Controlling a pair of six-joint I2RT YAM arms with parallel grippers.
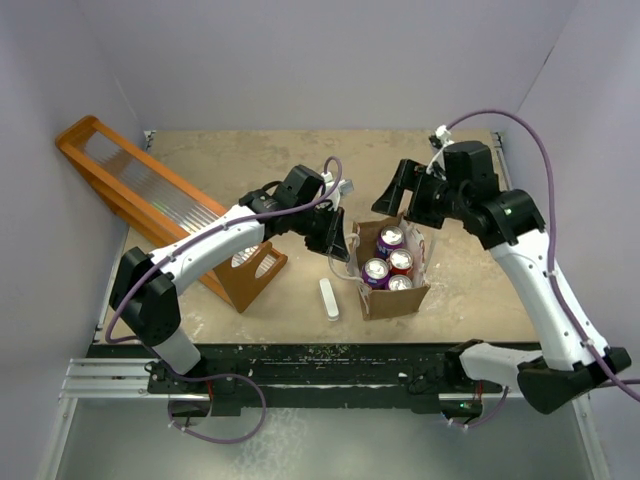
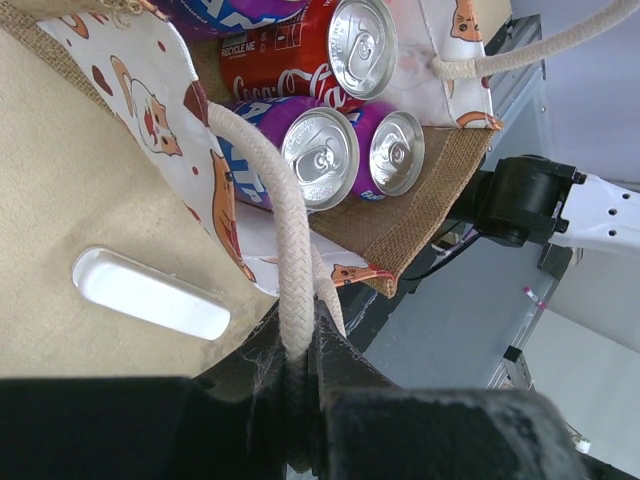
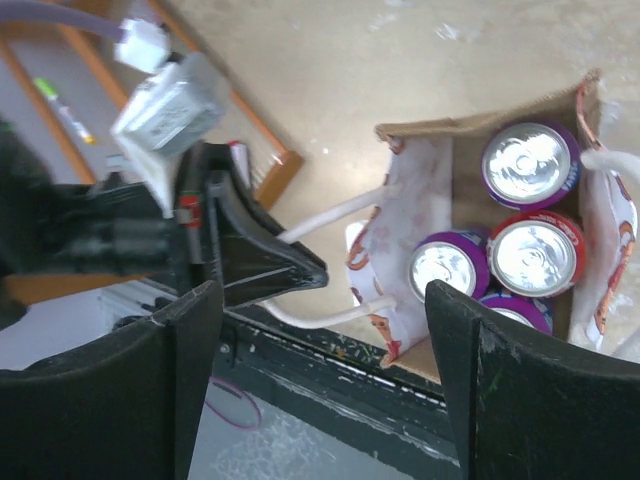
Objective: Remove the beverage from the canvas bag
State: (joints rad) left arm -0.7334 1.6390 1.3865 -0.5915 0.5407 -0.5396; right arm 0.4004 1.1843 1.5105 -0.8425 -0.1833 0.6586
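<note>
The canvas bag (image 2: 405, 220) is coarse brown weave, its rope handle (image 2: 285, 240) braided and matt. The cans (image 2: 318, 158) have glossy metal tops.

the left arm (image 1: 205, 243) and right arm (image 1: 545, 285) have white shells and black joints; a purple cable (image 1: 546, 170) loops along each, black bases at the table's (image 1: 250, 165) near edge.
</note>
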